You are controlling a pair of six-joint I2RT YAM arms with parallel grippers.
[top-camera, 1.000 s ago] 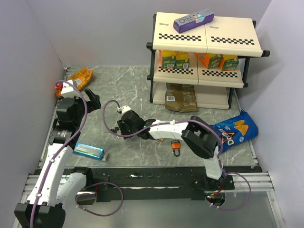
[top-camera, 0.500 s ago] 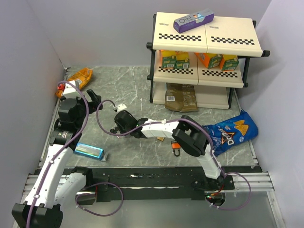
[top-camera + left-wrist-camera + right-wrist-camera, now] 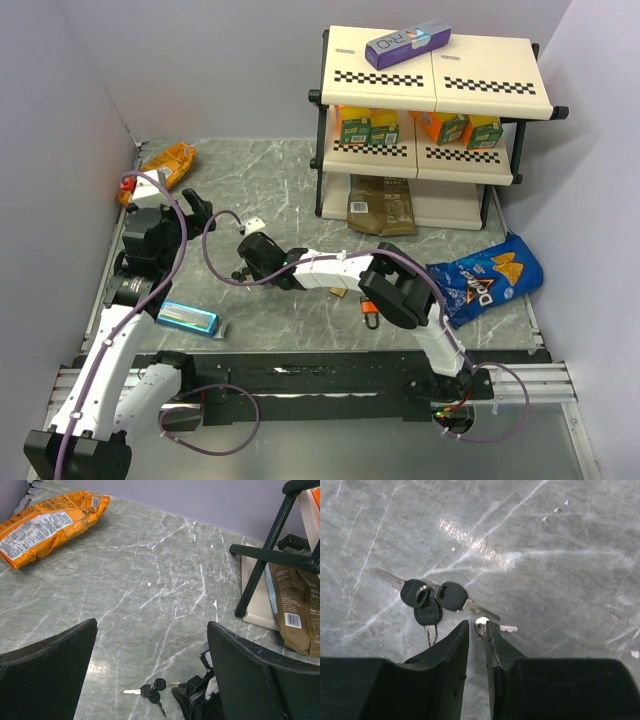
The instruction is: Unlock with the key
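The key (image 3: 431, 598) is a small bunch with three black heads and thin silvery blades, lying flat on the marble table; it also shows in the left wrist view as the key (image 3: 152, 690). My right gripper (image 3: 477, 625) is low over the table just right of the bunch, its jaws a narrow gap apart. A small shiny metal bit sits between the tips, by the end of one blade. From above, the right gripper (image 3: 243, 267) reaches far left. An orange-red padlock (image 3: 369, 308) lies near the right arm's elbow. My left gripper (image 3: 151, 625) hovers wide open and empty to the left of the bunch.
An orange snack bag (image 3: 165, 165) lies at the back left and a blue box (image 3: 187, 318) near the front left. A shelf rack (image 3: 430, 130) with juice cartons and a brown pouch (image 3: 382, 205) stands at the back right. A blue Doritos bag (image 3: 490, 275) lies right.
The right arm has stretched further left over the table to the key bunch and its jaws have narrowed. The left arm shifted slightly in the first half second and its gripper stayed wide open.
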